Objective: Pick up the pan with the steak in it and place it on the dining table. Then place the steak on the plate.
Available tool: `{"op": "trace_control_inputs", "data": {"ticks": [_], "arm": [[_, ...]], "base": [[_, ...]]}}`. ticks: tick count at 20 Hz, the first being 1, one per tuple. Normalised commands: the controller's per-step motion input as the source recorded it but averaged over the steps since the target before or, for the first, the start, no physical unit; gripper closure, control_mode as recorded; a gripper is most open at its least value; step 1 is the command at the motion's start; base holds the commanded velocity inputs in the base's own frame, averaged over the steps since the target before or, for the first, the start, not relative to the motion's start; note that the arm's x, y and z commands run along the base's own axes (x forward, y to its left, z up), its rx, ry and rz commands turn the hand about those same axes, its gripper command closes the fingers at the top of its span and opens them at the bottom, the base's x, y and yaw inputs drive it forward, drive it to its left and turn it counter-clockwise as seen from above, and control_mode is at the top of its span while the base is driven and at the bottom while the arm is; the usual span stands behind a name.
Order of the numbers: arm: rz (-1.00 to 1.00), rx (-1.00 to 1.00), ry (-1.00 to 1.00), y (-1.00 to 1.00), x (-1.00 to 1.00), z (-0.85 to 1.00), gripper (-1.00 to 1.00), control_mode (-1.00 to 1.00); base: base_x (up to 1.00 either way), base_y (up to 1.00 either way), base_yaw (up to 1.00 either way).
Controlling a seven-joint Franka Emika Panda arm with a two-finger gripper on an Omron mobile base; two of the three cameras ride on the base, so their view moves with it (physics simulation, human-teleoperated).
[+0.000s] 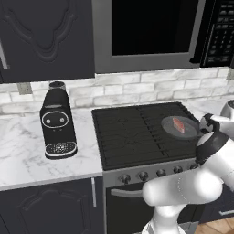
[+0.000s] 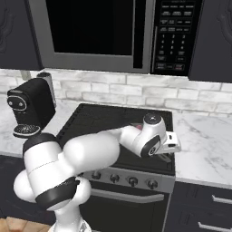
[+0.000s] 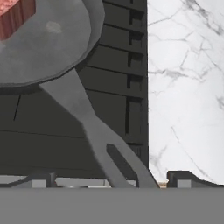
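Right now the pan (image 1: 179,128) sits on the right side of the black stove (image 1: 132,135), the steak (image 1: 178,124) lying inside it. Its handle (image 3: 94,131) runs toward the gripper (image 3: 107,181), whose fingers stand wide apart either side of the handle's end, not clamped. A coffee machine (image 1: 57,123) stands on the marble counter (image 1: 27,151) to the left.

- 1 pan (image 1: 179,127), centre right of the left base view
- 1 steak (image 1: 178,124) in it
- 1 coffee machine (image 1: 57,124), left of centre
- 1 stove (image 1: 137,132), centre
- 1 microwave (image 1: 155,32), top
- 4 stove knobs (image 2: 132,181), bottom centre of right base view
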Motion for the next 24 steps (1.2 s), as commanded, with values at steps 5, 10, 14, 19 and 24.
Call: {"op": "trace_control_inputs", "data": {"ticks": [5,10,14,19,24], "arm": [[0.08,0.0,0.03,-0.24,0.22,-0.19,-1.0,-1.0],[0.11,0.02,0.01,-0.24,0.07,-0.11,-1.0,-1.0],[0.0,0.0,0.0,0.0,0.02,0.0,-1.0,-1.0],[0.0,0.0,0.01,0.0,0.15,-0.02,-1.0,-1.0],[0.0,0.0,0.04,0.0,0.18,-0.1,-1.0,-1.0]], "base": [[0.0,0.0,0.0],[0.0,0.0,0.0],[0.0,0.0,0.0],[0.0,0.0,0.0],[0.0,0.0,0.0]]}}
